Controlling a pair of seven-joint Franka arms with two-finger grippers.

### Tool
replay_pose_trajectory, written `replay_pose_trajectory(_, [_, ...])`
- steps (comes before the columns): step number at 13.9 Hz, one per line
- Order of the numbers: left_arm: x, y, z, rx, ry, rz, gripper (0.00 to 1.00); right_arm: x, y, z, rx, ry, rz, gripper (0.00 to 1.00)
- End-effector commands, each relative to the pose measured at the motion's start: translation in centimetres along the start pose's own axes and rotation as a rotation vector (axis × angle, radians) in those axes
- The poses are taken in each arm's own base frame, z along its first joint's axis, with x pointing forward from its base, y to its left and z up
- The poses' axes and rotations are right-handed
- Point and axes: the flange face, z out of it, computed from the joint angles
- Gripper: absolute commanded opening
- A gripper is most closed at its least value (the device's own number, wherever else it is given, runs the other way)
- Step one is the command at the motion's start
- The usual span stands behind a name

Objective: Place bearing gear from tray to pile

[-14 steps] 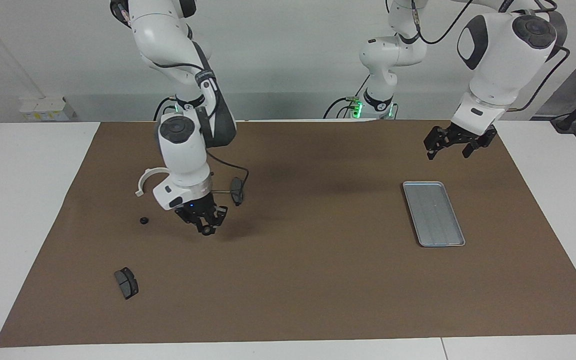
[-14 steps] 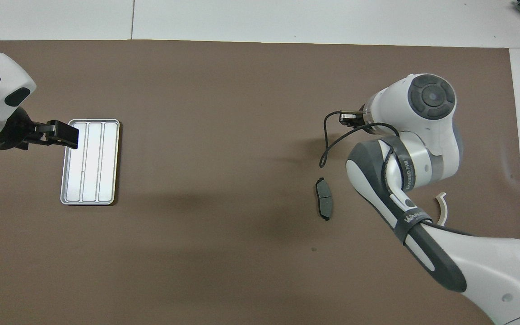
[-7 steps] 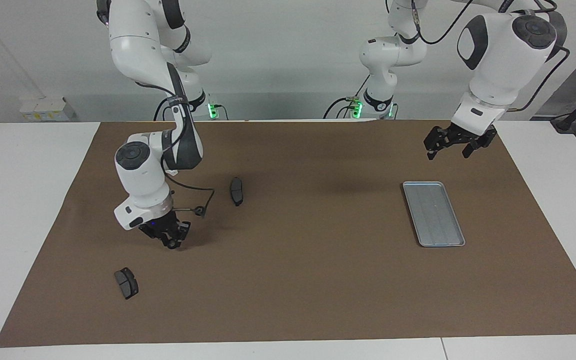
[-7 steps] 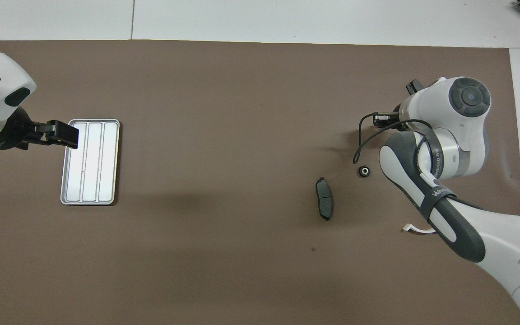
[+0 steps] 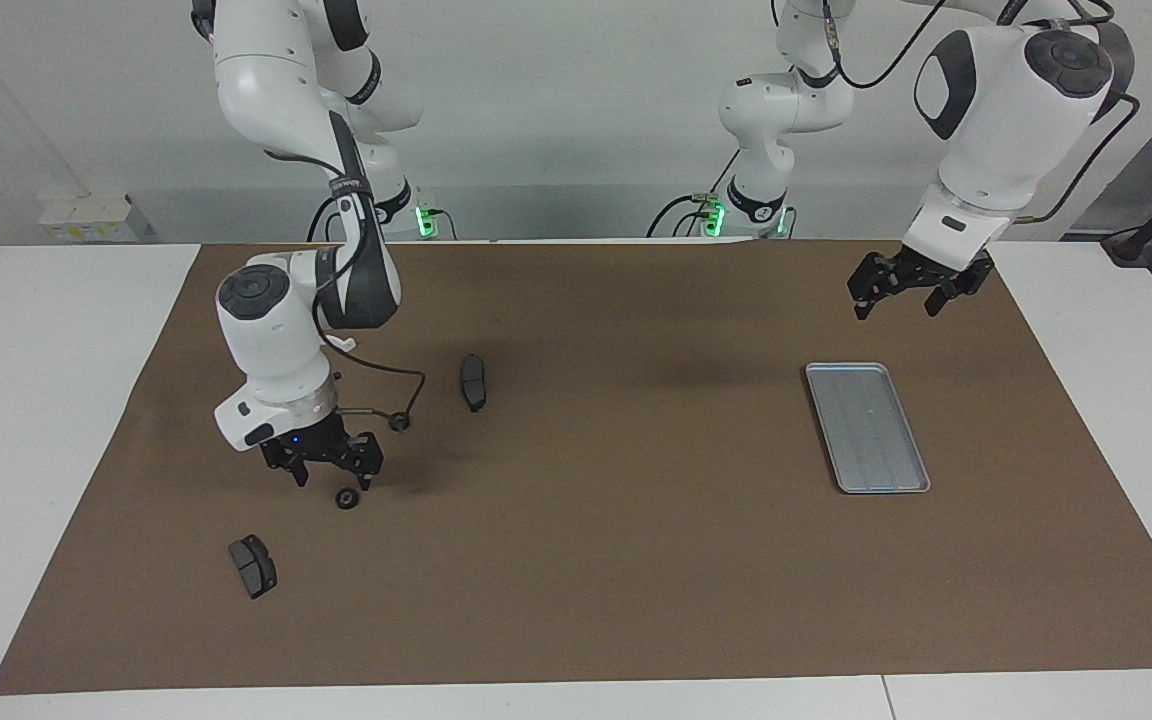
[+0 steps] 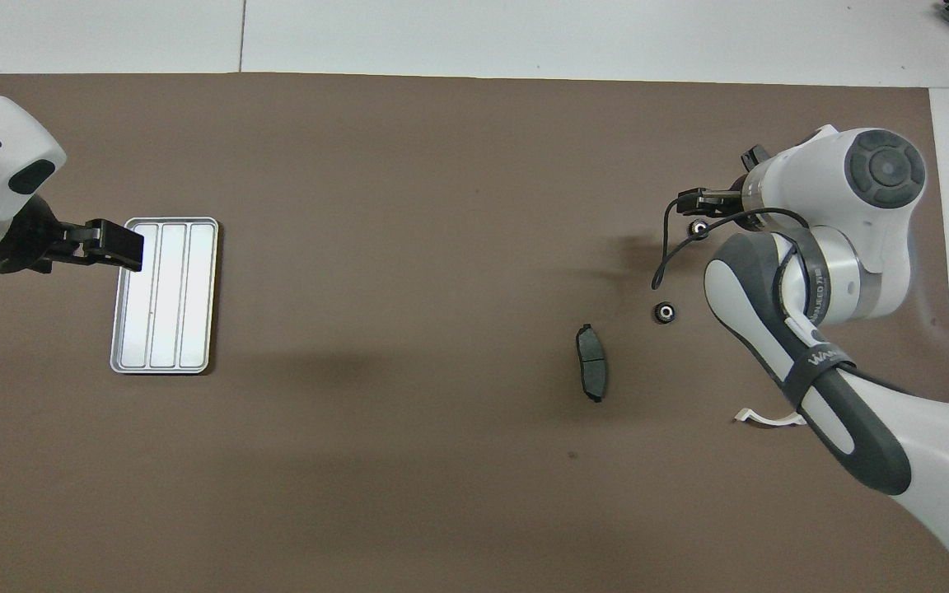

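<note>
A small black bearing gear (image 5: 346, 497) lies on the brown mat, also seen in the overhead view (image 6: 698, 229). My right gripper (image 5: 332, 473) hangs open just above it. The pile is around it: one dark brake pad (image 5: 252, 566) farther from the robots, another brake pad (image 5: 473, 381) (image 6: 591, 373) toward the middle, and a white half-ring bracket (image 6: 763, 418) mostly hidden by the right arm. The silver tray (image 5: 866, 425) (image 6: 164, 294) has nothing in it. My left gripper (image 5: 901, 292) (image 6: 116, 247) waits open in the air by the tray's edge.
A second small black gear (image 5: 398, 422) (image 6: 665, 312) lies between the right gripper and the nearer brake pad, under the arm's hanging cable. The brown mat (image 5: 616, 560) covers the table, with white table edges around it.
The right gripper carried the gear toward the right arm's end of the table, lowered, opened and left it on the mat. The left arm has not moved.
</note>
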Motion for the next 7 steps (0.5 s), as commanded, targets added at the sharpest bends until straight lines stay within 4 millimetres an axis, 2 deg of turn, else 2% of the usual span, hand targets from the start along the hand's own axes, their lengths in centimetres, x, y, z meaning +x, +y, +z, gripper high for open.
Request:
replay_pose_trajectory(1, [-0.7, -0.4, -0.2, 0.011, 0.014, 0.011, 1.00, -0.9, 0.5, -4.9, 0.006, -0.013, 0.003, 1.00])
replay_pose_trajectory(4, [-0.6, -0.5, -0.2, 0.011, 0.014, 0.010, 1.00, -1.9, 1.3, -10.6, -0.008, -0.037, 0.009, 1.00])
replay_pose_trajectory(7, [-0.7, -0.4, -0.2, 0.011, 0.014, 0.011, 1.00, -2.8, 3.5, -16.2, -0.026, -0.062, 0.036, 1.00])
